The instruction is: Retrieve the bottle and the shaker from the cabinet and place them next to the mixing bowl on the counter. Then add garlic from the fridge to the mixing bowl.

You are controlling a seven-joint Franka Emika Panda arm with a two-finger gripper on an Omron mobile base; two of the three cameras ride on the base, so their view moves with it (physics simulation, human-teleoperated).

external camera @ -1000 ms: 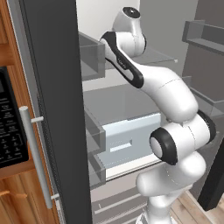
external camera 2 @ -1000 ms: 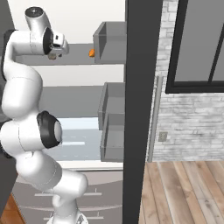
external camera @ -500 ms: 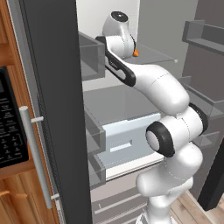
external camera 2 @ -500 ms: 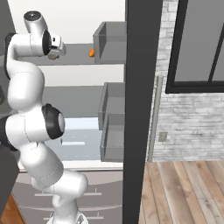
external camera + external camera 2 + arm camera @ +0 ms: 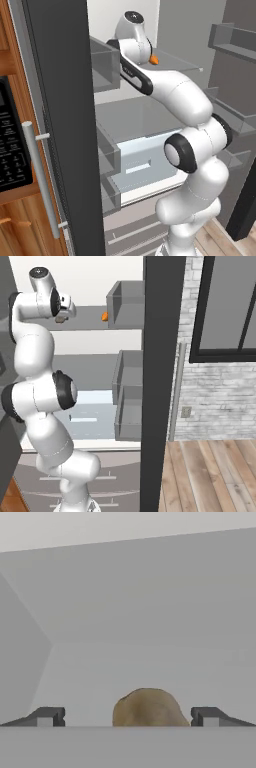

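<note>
Garlic (image 5: pixel 148 707), a rounded, matte tan lump, sits on the grey fridge shelf (image 5: pixel 150 662) between the spread fingertips (image 5: pixel 47 716) of the gripper (image 5: pixel 127 717), untouched. Its lower half is cut off, so its long axis can't be judged; it looks roughly dome-shaped.

You have the garlic (image 5: pixel 147 707) lying on the fridge shelf (image 5: pixel 150 657) between the gripper (image 5: pixel 128 717) fingertips, with the back wall behind it. A small item (image 5: pixel 154 59) sits on that shelf, off to the gripper's right.
</note>
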